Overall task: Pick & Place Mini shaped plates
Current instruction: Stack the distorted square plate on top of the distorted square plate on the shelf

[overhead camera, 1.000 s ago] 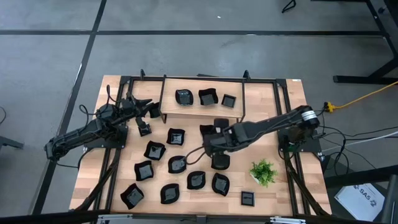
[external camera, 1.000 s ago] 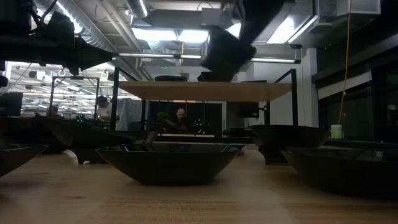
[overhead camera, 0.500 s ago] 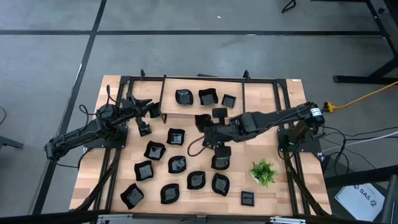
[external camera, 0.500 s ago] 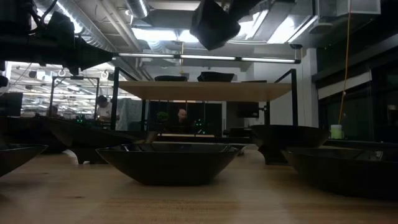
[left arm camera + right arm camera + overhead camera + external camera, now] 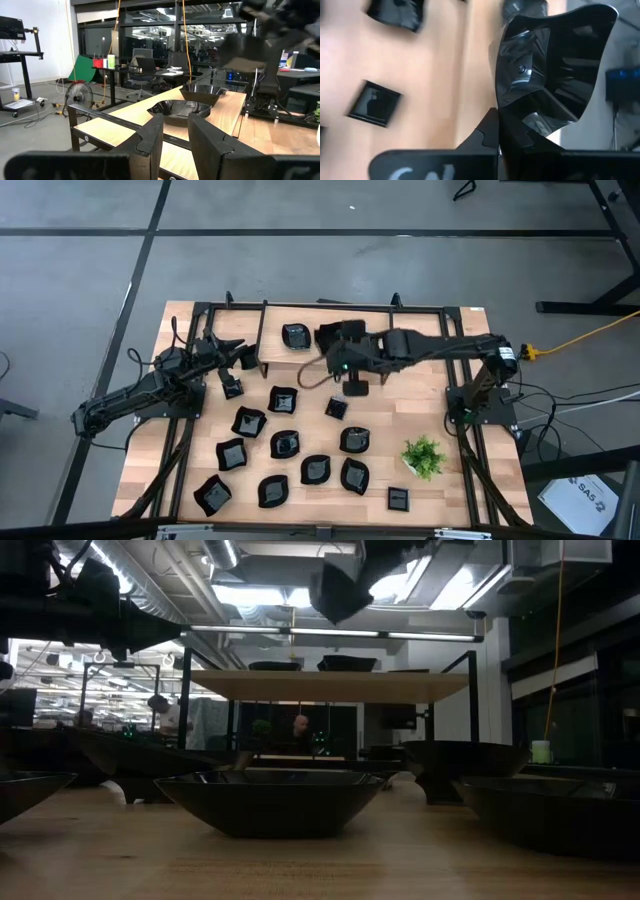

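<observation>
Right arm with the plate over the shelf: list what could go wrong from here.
1. The right gripper pinches the plate only by its rim, jaws shut on one edge; it may swing or slip out.
2. The raised shelf already holds a plate on its left part; setting down close by could knock it.
3. The left gripper waits near the shelf's left end, so a wide sweep risks contact.

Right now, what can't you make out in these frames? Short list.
- High view: the shelf plates under the right arm are covered by it; only one plate at the shelf's left shows whole.
- High view: how the right gripper pinches its held plate is too small; the right wrist view shows the rim pinched.
- Low view: most of the table plates are hidden behind the near bowl.
- Left wrist view: the right arm there is motion-blurred.
</observation>
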